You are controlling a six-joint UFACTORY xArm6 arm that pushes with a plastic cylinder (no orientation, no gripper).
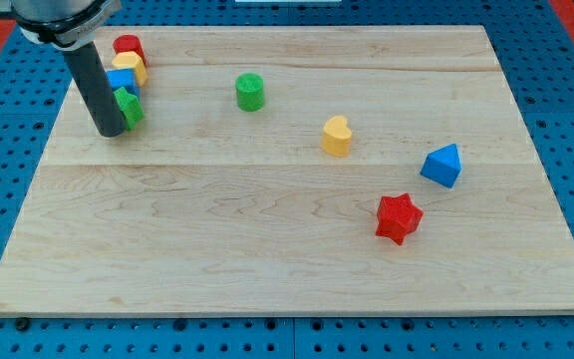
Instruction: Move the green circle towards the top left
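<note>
The green circle (250,92) is a short green cylinder standing on the wooden board (267,229), above the view's middle and a bit left. My tip (111,131) is at the end of a dark rod near the view's top left. It sits well to the left of the green circle and touches the left side of a green block (131,108). That green block is partly hidden by the rod, so its shape is unclear.
A cluster at the top left holds a red block (128,46), a yellow block (131,66) and a blue block (121,80) above the green block. A yellow heart-like block (336,136), a blue block (441,165) and a red star (399,217) lie to the right.
</note>
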